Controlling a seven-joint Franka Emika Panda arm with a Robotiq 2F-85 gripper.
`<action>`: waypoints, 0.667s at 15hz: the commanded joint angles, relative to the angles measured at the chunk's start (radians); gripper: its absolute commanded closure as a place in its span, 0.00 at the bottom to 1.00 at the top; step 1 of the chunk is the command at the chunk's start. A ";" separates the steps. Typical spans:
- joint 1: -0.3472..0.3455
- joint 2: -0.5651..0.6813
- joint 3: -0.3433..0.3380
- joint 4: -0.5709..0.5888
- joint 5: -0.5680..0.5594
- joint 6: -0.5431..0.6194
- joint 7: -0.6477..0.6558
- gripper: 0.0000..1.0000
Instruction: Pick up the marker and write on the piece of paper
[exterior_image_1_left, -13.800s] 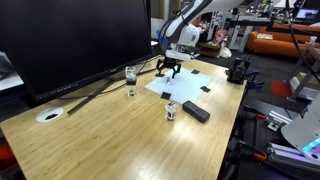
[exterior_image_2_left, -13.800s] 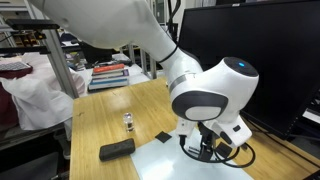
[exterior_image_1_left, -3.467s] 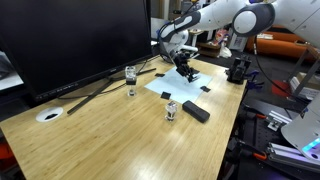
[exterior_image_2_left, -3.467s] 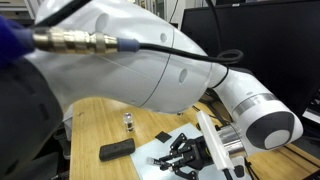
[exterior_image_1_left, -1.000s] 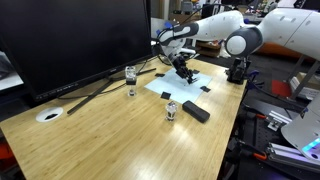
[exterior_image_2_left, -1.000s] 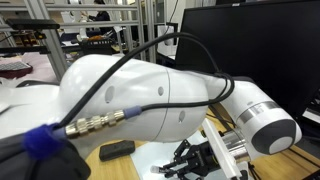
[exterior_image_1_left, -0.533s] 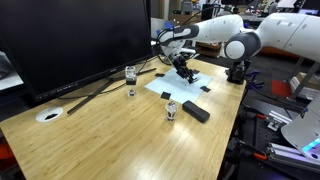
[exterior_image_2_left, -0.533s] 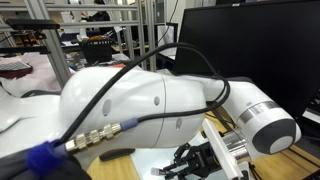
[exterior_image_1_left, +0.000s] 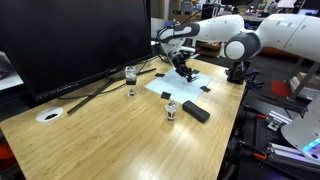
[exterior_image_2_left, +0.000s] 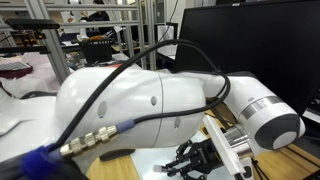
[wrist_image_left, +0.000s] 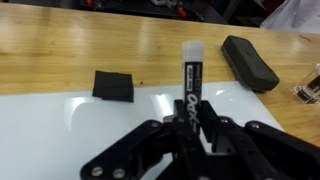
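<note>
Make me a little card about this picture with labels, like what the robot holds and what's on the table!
Gripper: shut on the marker
Marker: black, white end, poking out past the gripper
Paper: pale sheet flat on the table, black patch at a corner
Marks on paper: none seen in the wrist view
Other things: black block, small jar, second small jar, white disc

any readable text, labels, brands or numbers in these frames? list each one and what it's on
Only the brand name EXPO can be read, in the wrist view.
White print on the black band of the black-and-white marker, clamped in the gripper: EXPO.
Pale bluish-white sheet of paper: no writing that I can make out.
Large black monitor: screen dark, no text.
Background shelves and gear in both exterior views: too small to read.
</note>
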 joint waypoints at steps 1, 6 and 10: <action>-0.017 0.001 0.030 0.002 -0.009 -0.007 0.030 0.95; -0.018 0.004 0.039 0.007 -0.003 -0.013 0.035 0.95; -0.020 0.005 0.050 0.000 0.006 -0.011 0.060 0.95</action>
